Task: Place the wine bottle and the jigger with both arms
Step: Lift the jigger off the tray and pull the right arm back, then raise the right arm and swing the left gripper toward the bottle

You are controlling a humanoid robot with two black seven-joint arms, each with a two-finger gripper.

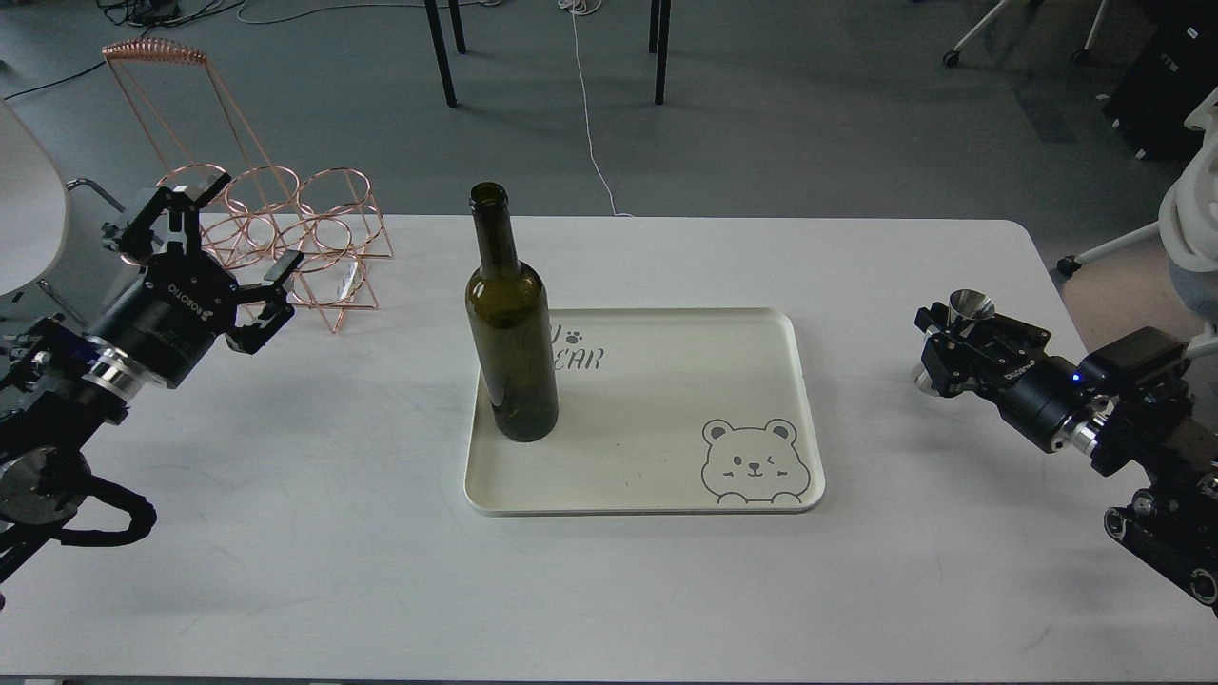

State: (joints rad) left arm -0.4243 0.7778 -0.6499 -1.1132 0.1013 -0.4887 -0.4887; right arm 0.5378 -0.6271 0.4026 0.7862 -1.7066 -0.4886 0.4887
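At the far left, the left gripper (249, 249) is seen raised above the table (285, 533) with its fingers spread wide and nothing between them. Just behind and beside it stands the copper wire rack (285, 243), whose rings overlap the fingers in this view; whether they touch cannot be told.

Well to the right of that gripper, and somewhat nearer the robot, the wine bottle (509, 323) stands upright and free on the left part of the cream tray (799, 409). By this, the bottle's half of the task is judged to be done, the left arm being clear of it.

To the right of the bottle, most of the tray is bare apart from a printed bear (752, 461).

At the far right, well away from the tray, the right gripper (956, 347) is held low over the table, pointing toward the tray. The jigger (971, 309) is seen at its fingertips, its upper cone rising above the fingers and a lower part showing beneath. The fingers appear closed around its waist, though the grasp is small and dark in the view, so this is offered as a judgement.

The step in hand is judged to be the jigger's placement. The next move would call for the jigger to be carried leftward from the gripper's present spot, kept upright, and set down on open tray surface clear of the bottle.
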